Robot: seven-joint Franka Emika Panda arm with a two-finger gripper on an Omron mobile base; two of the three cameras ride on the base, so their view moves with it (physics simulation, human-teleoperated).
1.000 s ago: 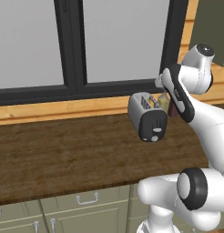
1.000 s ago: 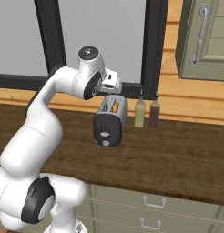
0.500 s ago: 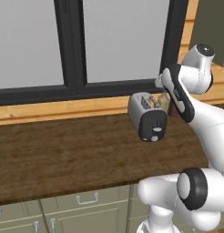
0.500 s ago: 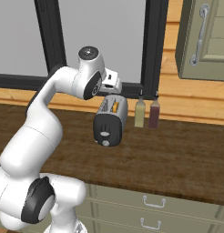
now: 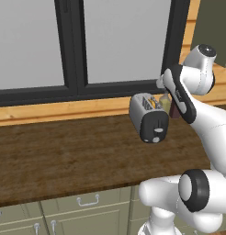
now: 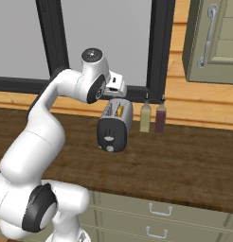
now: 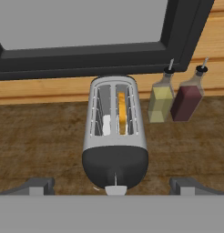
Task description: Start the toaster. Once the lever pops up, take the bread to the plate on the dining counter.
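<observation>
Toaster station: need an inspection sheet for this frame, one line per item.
Surface: dark wood-grain worktop over sage-green cabinets.
Job's things: small rounded silver toaster with black end panel stands on the worktop near the window; an orange-tan slice sits in its right slot; whitish lever tab on the end panel.
Clutter: two bottles, one yellowish, one dark red, upright beside the toaster against the wall.
Grippers: gripper open, fingertips spread wide to either side of the toaster's end panel, holding nothing.
Cables: nothing seen.
Surroundings: dark-framed window, light wood sill, green wall cabinet at right.
</observation>
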